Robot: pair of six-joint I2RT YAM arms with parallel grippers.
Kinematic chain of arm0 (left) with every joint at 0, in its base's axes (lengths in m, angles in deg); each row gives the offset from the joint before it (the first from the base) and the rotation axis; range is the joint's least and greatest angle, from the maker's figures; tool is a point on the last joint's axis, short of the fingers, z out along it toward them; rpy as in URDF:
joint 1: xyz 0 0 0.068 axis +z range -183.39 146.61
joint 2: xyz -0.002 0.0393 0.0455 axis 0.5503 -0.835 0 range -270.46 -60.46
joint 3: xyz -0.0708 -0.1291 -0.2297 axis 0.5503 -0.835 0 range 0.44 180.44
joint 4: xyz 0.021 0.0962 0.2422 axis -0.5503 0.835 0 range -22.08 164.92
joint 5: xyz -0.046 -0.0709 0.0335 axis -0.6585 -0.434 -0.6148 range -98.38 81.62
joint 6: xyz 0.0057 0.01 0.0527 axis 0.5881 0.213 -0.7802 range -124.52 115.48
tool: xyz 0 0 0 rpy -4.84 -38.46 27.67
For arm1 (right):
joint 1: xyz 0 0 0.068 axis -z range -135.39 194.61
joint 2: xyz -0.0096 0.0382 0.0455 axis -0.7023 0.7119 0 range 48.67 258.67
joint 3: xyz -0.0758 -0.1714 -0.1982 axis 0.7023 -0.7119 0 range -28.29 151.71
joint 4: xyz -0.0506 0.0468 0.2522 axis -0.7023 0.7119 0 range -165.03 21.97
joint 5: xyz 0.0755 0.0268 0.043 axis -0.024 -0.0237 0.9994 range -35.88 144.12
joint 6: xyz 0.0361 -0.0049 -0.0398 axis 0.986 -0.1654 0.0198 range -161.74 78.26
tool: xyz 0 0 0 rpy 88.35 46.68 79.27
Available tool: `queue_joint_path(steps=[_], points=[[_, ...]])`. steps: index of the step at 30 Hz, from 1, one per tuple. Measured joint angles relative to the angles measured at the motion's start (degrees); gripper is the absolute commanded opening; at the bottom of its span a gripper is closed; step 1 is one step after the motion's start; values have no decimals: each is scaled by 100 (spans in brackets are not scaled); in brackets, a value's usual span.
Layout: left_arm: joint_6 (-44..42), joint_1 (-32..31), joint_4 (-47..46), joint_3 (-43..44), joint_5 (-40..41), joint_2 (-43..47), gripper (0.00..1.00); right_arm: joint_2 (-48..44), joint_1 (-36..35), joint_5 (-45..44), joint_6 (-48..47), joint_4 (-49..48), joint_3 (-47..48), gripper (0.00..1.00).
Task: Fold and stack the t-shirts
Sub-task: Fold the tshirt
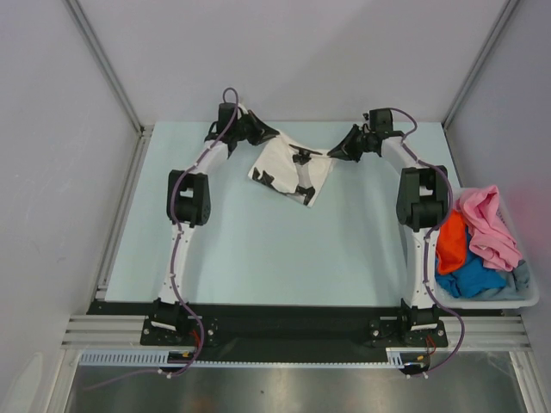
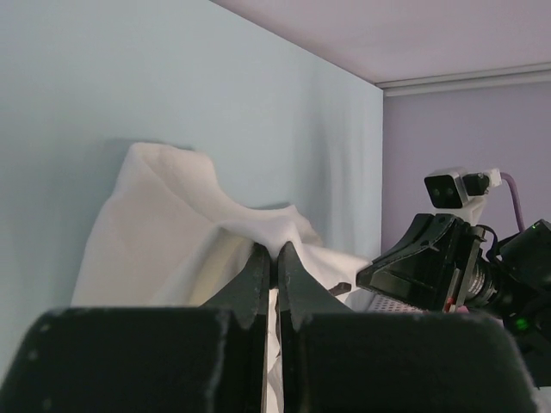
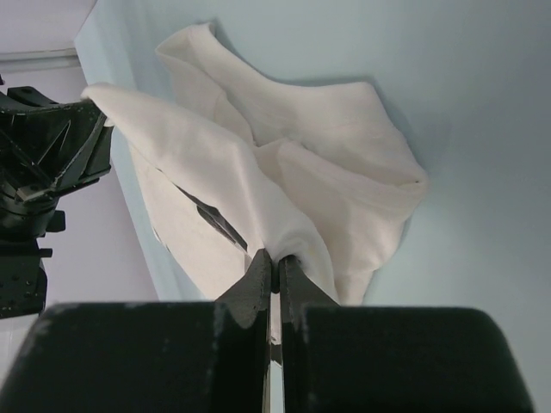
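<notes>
A white t-shirt with black marks hangs between both arms near the back of the table, its lower part crumpled on the surface. My left gripper is shut on its left upper edge; in the left wrist view the white t-shirt bunches over my left gripper. My right gripper is shut on its right upper edge; the right wrist view has cloth of the white t-shirt pinched in my right gripper. Pink, orange and blue t-shirts lie heaped at the right.
A pale plastic bin at the table's right edge holds the coloured shirts. Aluminium frame posts and grey walls surround the pale blue table. The other arm's gripper shows in the left wrist view.
</notes>
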Motion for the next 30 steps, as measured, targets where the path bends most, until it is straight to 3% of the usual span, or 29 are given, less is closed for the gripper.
queue_joint_path(steps=[11, 15, 18, 19, 22, 24, 25, 27, 28, 30], points=[[258, -166, -330, 304, 44, -413, 1, 94, 168, -201, 63, -70, 0, 0], [345, -192, -437, 472, 61, -592, 7, 190, 188, -247, 98, -81, 0, 0], [404, -197, -496, 511, 92, -675, 27, 295, 199, -284, 114, -136, 0, 0], [431, -197, -511, 511, 109, -691, 39, 334, 203, -291, 131, -149, 0, 0], [417, -199, -481, 581, 157, -741, 56, 431, 223, -310, 186, -192, 0, 0], [321, -199, -378, 608, 199, -743, 60, 470, 232, -310, 232, -234, 0, 0], [216, -199, -310, 625, 214, -741, 71, 487, 236, -313, 249, -249, 0, 4], [17, -175, -155, 625, 229, -717, 81, 496, 243, -310, 273, -284, 0, 9], [-107, -153, -22, 608, 240, -691, 82, 496, 245, -310, 284, -293, 2, 19], [-396, -122, 199, 391, 286, -490, 83, 496, 254, -315, 304, -289, 13, 29]])
